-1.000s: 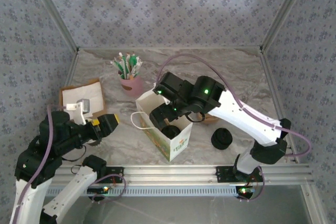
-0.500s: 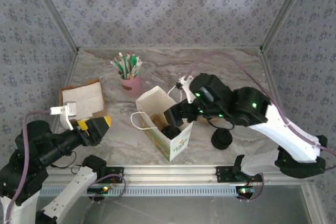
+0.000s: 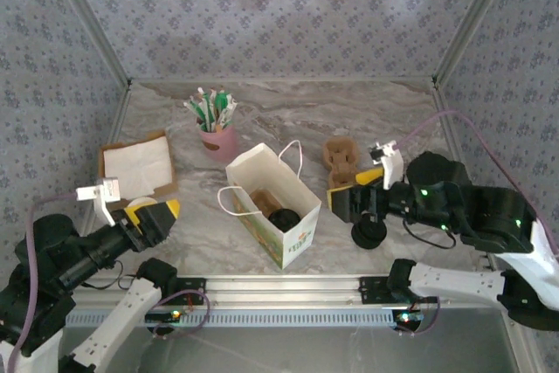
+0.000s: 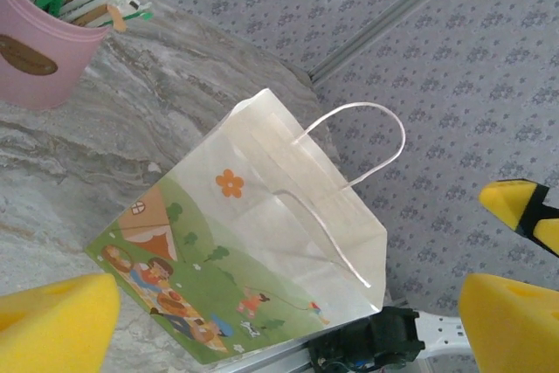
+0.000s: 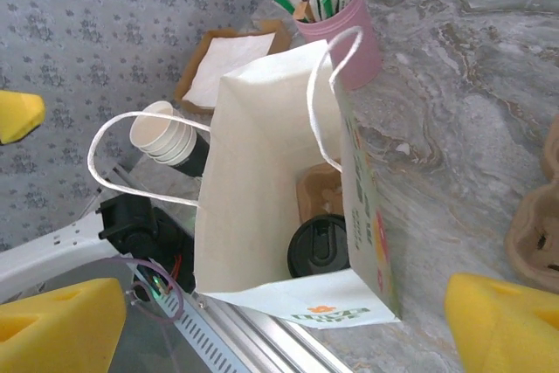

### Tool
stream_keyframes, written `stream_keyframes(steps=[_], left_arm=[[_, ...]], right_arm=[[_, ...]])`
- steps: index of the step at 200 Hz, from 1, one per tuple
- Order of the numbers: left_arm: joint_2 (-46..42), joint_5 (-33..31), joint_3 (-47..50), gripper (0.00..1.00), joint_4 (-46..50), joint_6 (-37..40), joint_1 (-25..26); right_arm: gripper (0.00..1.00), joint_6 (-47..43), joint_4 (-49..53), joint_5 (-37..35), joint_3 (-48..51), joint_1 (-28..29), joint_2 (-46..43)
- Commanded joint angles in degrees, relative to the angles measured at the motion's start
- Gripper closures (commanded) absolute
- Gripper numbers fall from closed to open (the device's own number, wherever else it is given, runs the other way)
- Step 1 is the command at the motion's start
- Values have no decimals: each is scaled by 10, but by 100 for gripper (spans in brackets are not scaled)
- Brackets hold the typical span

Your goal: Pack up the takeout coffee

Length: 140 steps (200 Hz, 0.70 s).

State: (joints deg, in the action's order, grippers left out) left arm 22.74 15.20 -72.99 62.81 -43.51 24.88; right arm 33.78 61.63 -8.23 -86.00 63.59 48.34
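Inside the white bag (image 3: 259, 169) sits the takeout coffee (image 5: 319, 247), clear of the released right tool (image 3: 343, 202); the left tool (image 3: 155, 216) gapes too.

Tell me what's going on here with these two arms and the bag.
The coffee sits lid-up inside the bag, so the packing looks done. The right gripper is open and empty, just right of the bag, near the loose lids. The left gripper is open and empty too, off to the bag's left.
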Motion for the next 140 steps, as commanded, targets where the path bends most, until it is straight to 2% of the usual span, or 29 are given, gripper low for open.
stream_keyframes(steps=[1,54,98,140], left_arm=[[-8,9,23,1,-27,-16,3],[17,21,67,0,-66,-19,3],[101,27,53,0,-101,6,3],[190,21,10,1,-118,42,3]], right_arm=[[3,34,16,-34,17,-4,-28],[0,41,46,-72,27,-8,-64],[0,28,68,-117,15,-14,-60],[0,-53,90,-120,-25,-31,-25]])
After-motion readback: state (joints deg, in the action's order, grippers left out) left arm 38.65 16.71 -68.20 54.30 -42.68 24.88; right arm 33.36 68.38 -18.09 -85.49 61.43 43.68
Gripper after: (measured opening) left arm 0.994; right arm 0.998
